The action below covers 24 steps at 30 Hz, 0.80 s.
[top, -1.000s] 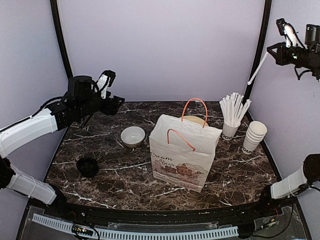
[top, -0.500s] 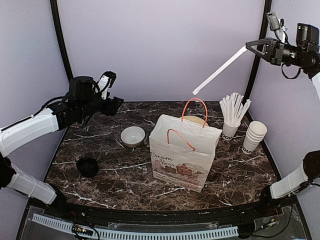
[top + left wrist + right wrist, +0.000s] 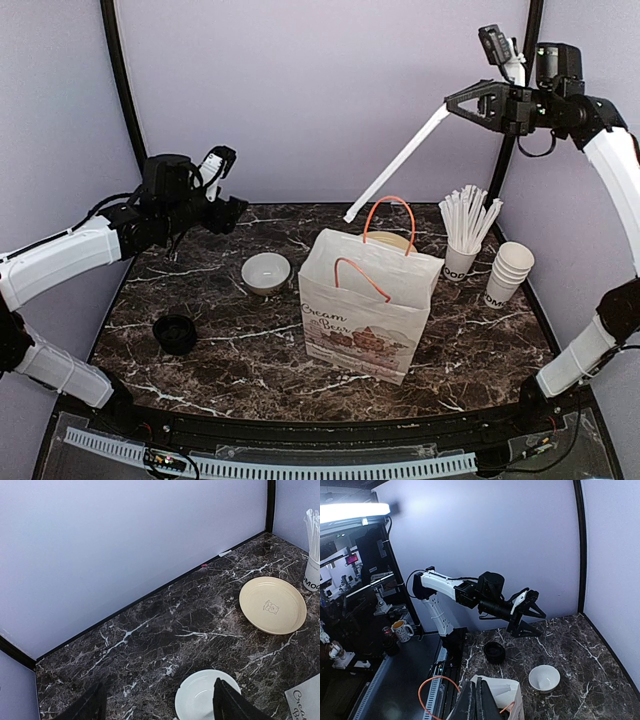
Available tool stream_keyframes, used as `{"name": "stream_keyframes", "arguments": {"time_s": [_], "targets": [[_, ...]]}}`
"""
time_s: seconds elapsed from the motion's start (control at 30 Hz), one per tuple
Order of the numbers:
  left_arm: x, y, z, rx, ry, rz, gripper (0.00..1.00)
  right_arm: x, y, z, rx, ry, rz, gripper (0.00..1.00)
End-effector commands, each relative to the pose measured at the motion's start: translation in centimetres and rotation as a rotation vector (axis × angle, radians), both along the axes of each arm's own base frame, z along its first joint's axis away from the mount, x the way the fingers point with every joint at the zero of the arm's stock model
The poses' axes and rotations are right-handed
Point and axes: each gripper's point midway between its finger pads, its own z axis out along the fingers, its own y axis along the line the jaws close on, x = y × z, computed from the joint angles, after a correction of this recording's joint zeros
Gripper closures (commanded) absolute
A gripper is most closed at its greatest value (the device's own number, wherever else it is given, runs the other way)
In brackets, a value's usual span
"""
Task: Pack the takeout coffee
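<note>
One thin white stick is clamped in the right gripper, high above one paper bag. The left gripper is held apart near one round white bowl and one beige plate. The two lidded cups cannot be seen in any view.

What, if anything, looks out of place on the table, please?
A black lid lies alone at the table's left, apart from the white bowl, with no cup under it. Nothing looks spilled.
</note>
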Motion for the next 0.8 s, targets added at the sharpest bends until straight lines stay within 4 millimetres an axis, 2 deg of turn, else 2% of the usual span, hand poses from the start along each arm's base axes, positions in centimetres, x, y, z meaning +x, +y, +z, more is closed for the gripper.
{"name": "stream_keyframes", "arguments": {"time_s": [0.0, 0.07, 0.17, 0.27, 0.43, 0.5, 0.57, 0.6, 0.67, 0.77], "targets": [[0.3, 0.4, -0.3, 0.018, -0.004, 0.012, 0.25, -1.2, 1.2, 0.4, 0.001, -0.052, 0.052, 1.00], [0.3, 0.3, -0.4, 0.022, -0.003, 0.012, 0.25, -1.2, 1.8, -0.4, -0.025, -0.072, 0.036, 1.00], [0.4, 0.4, -0.5, 0.032, -0.001, 0.012, 0.25, -0.8, 2.9, -2.9, -0.129, -0.122, -0.044, 1.00], [0.5, 0.4, -0.7, 0.039, 0.001, 0.013, 0.25, -1.4, 4.7, -6.4, -0.259, -0.157, -0.056, 1.00], [0.6, 0.2, -1.1, 0.047, 0.012, 0.007, 0.25, -2.9, 7.8, -13.5, -0.487, -0.197, -0.021, 1.00], [0.6, 0.1, -1.2, 0.050, 0.016, 0.006, 0.25, -3.4, 8.6, -15.3, -0.538, -0.185, 0.016, 0.99], [0.7, 0.1, -1.3, 0.052, 0.020, 0.005, 0.25, -4.1, 9.0, -15.6, -0.556, -0.174, 0.066, 0.65], [0.7, 0.1, -1.3, 0.053, 0.020, 0.004, 0.25, -4.3, 9.0, -15.1, -0.551, -0.175, 0.080, 0.55], [0.7, 0.1, -1.4, 0.057, 0.021, 0.002, 0.25, -3.4, 8.1, -13.5, -0.531, -0.204, 0.037, 0.46], [0.6, 0.1, -1.3, 0.057, 0.022, 0.001, 0.25, -1.3, 5.6, -10.3, -0.454, -0.237, -0.062, 0.40]]}}
